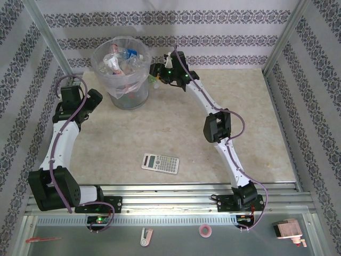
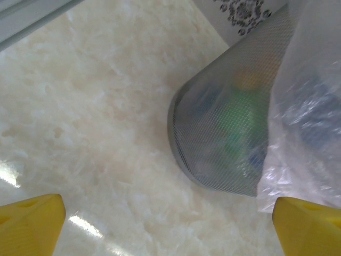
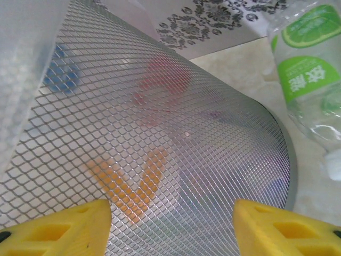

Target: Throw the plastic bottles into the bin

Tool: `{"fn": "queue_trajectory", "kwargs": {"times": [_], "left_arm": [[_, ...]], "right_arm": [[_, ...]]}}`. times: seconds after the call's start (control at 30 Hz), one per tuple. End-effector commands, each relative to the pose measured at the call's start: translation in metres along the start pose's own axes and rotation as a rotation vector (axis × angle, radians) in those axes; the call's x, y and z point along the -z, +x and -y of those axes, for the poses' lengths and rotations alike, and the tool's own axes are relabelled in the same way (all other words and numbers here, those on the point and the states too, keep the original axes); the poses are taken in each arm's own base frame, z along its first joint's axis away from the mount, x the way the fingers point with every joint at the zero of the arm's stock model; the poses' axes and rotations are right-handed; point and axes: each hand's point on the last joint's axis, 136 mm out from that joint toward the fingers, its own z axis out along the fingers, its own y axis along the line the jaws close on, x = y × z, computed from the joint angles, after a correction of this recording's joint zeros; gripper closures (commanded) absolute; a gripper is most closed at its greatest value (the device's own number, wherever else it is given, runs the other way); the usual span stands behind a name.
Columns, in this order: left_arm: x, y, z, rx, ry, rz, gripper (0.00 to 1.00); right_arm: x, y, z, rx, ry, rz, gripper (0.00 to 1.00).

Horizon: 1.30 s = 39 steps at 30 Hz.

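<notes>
Right gripper (image 3: 170,226): jaws apart, nothing between them, close to the mesh wall of the bin (image 3: 176,122). Just right of it, outside the bin, is a clear bottle (image 3: 309,69) with a green label (image 3: 308,77), white Chinese characters and a lime-slice print. Left gripper (image 2: 170,229): wide open over the table (image 2: 106,133), beside the bin. Other bottles (image 1: 120,58) are inside the bin. Calculator (image 1: 160,162): text unreadable.

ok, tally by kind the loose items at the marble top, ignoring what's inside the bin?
Bin: 1
Green-labelled plastic bottle, outside the bin: 1
Calculator: 1
Total: 3
</notes>
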Motion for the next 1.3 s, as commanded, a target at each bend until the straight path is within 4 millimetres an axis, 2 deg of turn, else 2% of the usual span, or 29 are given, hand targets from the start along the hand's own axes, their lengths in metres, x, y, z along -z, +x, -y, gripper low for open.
{"fn": "queue_trajectory", "kwargs": {"times": [0.0, 0.13, 0.23, 0.37, 0.5, 0.67, 0.77, 0.9, 1.0, 1.1, 1.27], "left_arm": [[0.006, -0.025, 0.019, 0.032, 0.084, 0.077, 0.00], [-0.004, -0.029, 0.021, 0.018, 0.087, 0.084, 0.00], [-0.019, -0.029, 0.026, 0.016, 0.115, 0.068, 0.00], [-0.037, -0.029, 0.044, 0.010, 0.219, 0.055, 0.00], [-0.040, -0.036, 0.055, -0.026, 0.272, 0.075, 0.00], [-0.033, -0.045, 0.080, -0.054, 0.383, 0.090, 0.00], [-0.028, -0.033, 0.102, -0.065, 0.507, 0.052, 0.00], [-0.023, 0.004, 0.115, -0.120, 0.566, -0.027, 0.00], [-0.019, 0.023, 0.109, -0.118, 0.553, -0.046, 0.00], [-0.016, 0.027, 0.097, -0.102, 0.513, -0.037, 0.00], [-0.005, 0.038, 0.093, -0.089, 0.508, -0.056, 0.00]], "right_arm": [[-0.013, 0.016, -0.037, 0.035, -0.129, -0.040, 0.37], [-0.024, 0.032, -0.037, 0.099, -0.105, -0.052, 0.28], [-0.025, 0.034, -0.023, 0.122, -0.024, -0.043, 0.20], [-0.013, 0.029, 0.027, 0.176, 0.228, 0.002, 0.15], [-0.006, 0.025, 0.064, 0.186, 0.339, 0.016, 0.13], [-0.012, 0.018, 0.085, 0.157, 0.346, 0.036, 0.13], [-0.014, 0.011, 0.098, 0.129, 0.360, 0.071, 0.13], [-0.019, 0.005, 0.114, 0.076, 0.347, 0.100, 0.15], [-0.027, 0.001, 0.115, 0.046, 0.300, 0.123, 0.16], [-0.034, -0.003, 0.118, 0.010, 0.248, 0.151, 0.19], [-0.045, -0.001, 0.120, -0.029, 0.199, 0.174, 0.24]]}}
